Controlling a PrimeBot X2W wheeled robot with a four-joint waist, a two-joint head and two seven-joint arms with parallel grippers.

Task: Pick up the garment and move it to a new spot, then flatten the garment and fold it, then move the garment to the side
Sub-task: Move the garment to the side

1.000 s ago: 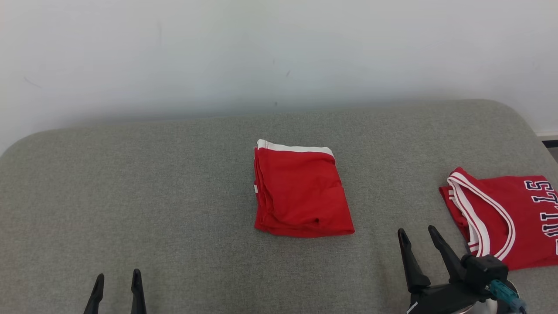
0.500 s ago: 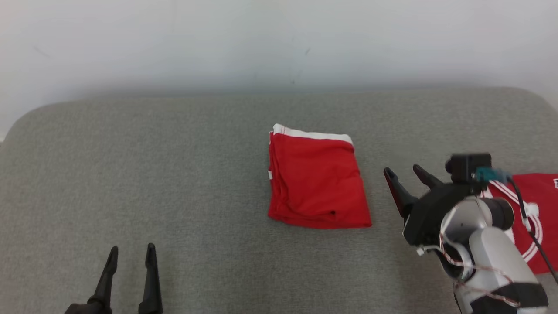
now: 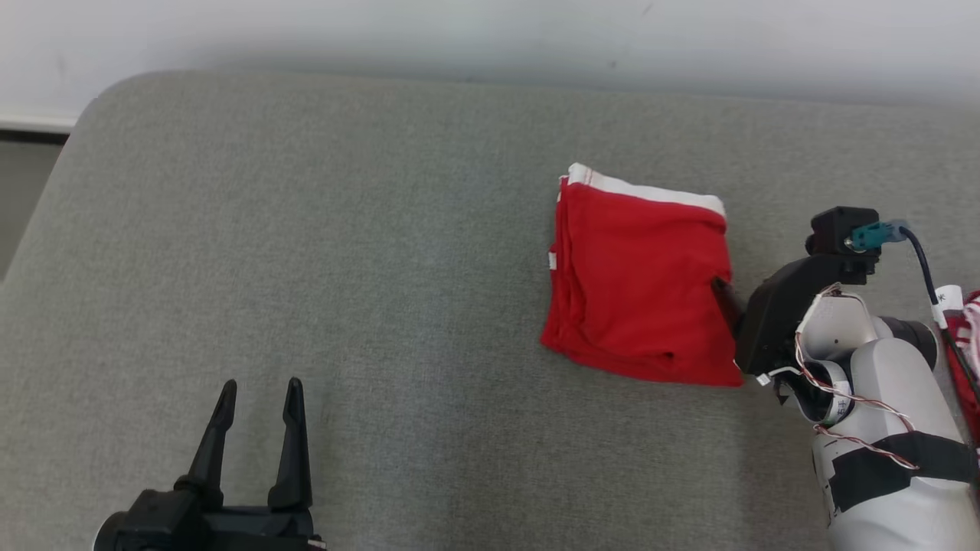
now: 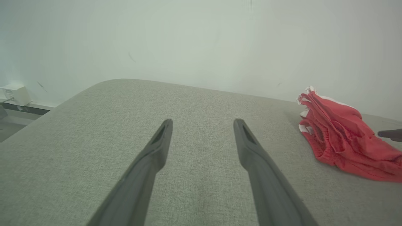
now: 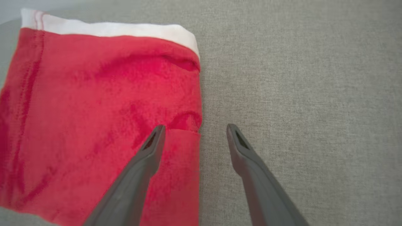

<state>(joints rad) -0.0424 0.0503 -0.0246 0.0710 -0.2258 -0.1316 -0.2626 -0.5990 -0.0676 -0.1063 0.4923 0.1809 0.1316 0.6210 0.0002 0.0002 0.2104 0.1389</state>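
Now the whole head view has shifted, so the camera has turned, and this is not a move of the things. The grey upholstered surface (image 3: 344, 268) lies under both grippers, with the pale wall (image 3: 459, 30) beyond their fingertips.

The red garment (image 3: 639, 291), probably sport shorts with 1 white band, keeps the same neat folded shape on the surface as 1 second ago. It lies directly under the inner finger of the right gripper (image 5: 195, 128) and well off to the right of the left gripper (image 3: 260, 385).

The real change is the right arm. 1 second ago it was low, beside the red jersey with white trim (image 3: 972, 321). It has now come forward, and the jersey is behind its wrist. In the right wrist view its 2 fingers stand apart across the garment's right edge: 1 over the red cloth, 1 over bare grey fabric. They are not closed on anything.

The left gripper stays low, its 2 fingers also apart and holding nothing.

I judge that the folding is finished and the last step, moving the garment to the side, is only being prepared. The next move should go down and pinch all layers together, otherwise the fold may open.
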